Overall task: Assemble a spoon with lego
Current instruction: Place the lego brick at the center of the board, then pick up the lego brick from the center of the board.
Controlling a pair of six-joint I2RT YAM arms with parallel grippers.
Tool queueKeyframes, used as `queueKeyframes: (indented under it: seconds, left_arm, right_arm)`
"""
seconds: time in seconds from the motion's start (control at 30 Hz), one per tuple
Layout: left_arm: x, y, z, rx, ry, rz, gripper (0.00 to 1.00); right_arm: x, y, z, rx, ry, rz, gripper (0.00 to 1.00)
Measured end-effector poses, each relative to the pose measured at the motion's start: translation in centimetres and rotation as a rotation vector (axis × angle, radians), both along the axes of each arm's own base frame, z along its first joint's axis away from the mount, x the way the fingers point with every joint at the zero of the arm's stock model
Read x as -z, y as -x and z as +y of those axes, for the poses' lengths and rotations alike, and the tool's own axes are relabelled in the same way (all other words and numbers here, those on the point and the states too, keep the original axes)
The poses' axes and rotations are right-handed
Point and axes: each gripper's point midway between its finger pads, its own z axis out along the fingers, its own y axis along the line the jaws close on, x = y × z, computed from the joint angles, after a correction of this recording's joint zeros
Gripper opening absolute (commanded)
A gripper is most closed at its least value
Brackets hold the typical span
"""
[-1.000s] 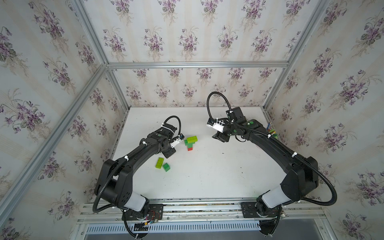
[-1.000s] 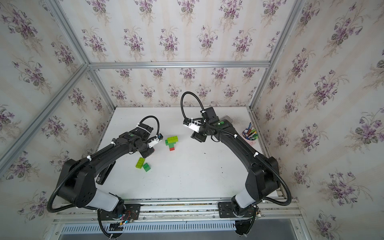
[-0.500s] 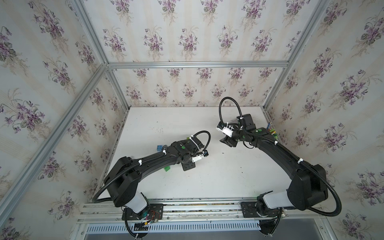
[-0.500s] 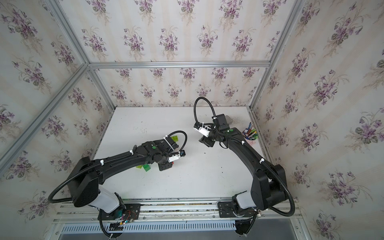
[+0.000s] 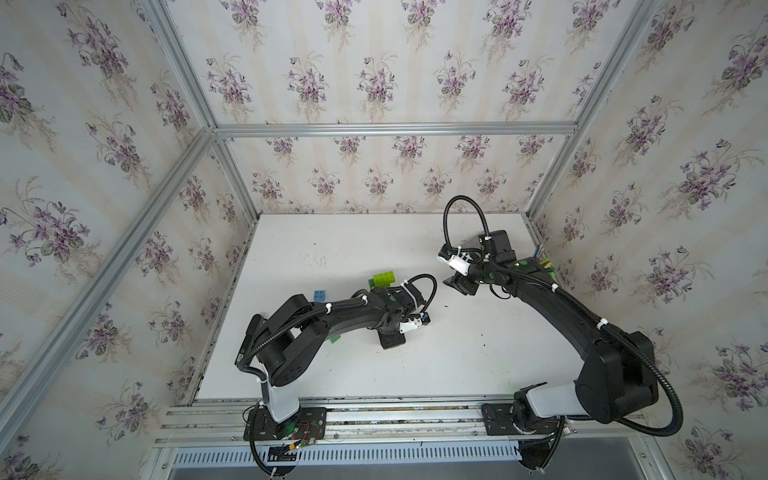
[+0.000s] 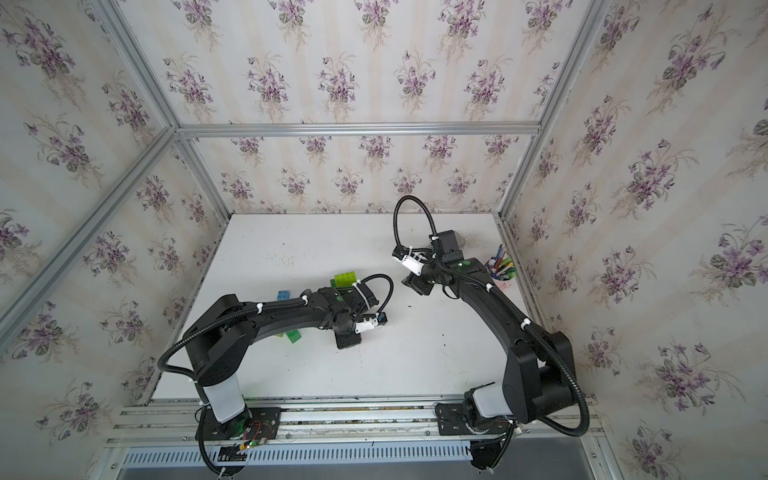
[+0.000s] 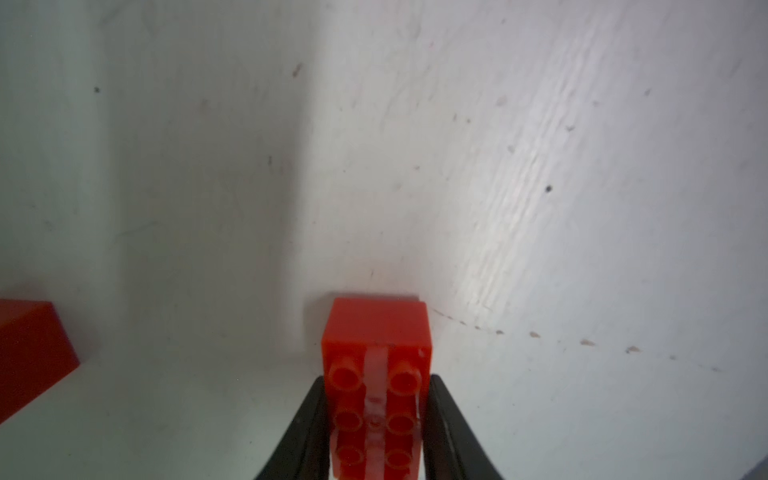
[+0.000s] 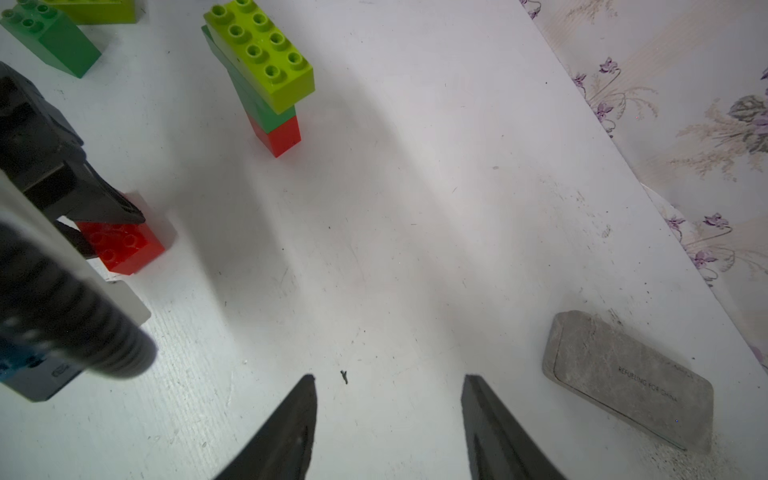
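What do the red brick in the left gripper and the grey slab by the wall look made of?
The red brick: moulded plastic, smooth and slightly glossy, with crisp round studs. The grey slab: matte, mottled surface, rounded corners, printed lettering; felt, foam or stone, cannot tell which.

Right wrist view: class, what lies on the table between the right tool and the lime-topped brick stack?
Bare white table, but for a tiny dark speck close to the right tool. The right wrist view shows the stretch up to the brick stack.

Lab cell: aluminium frame (image 5: pixel 395 129), wallpaper panels (image 5: pixel 374 62)
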Motion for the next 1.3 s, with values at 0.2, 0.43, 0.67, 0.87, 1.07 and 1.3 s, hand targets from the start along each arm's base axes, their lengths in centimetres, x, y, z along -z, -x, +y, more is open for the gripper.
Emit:
queueKeyframes:
  seconds: [0.2,0.43,0.67,0.87,1.07,1.3]
  left_arm:
    - [0.0,0.1,-0.3,0.001,0.014,0.009,0.56]
    - [-1.9,0.1,-0.3,0.001,0.057,-0.026,0.61]
    - [-8.6,-1.6,1.4,-0.068,0.205,-0.161,0.65]
    - [-13.3,-3.3,6.3,-0.233,0.343,-0.242,0.68]
    - [-15.3,-4.6,11.8,-0.413,0.429,-0.289,0.69]
    - [-14.9,-4.0,17.0,-0.574,0.457,-0.311,0.70]
  right_arm:
    - [0.2,0.0,0.0,-0.001,0.002,0.005,0.59]
    - [0.0,0.0,0.1,-0.014,0.004,-0.005,0.59]
    - [-0.6,1.0,0.2,-0.037,-0.022,-0.025,0.59]
    - [0.2,2.8,2.3,-0.118,-0.042,-0.025,0.60]
    - [3.2,7.2,8.0,-0.321,-0.018,0.000,0.60]
    - [7.5,11.8,13.6,-0.537,0.036,0.067,0.59]
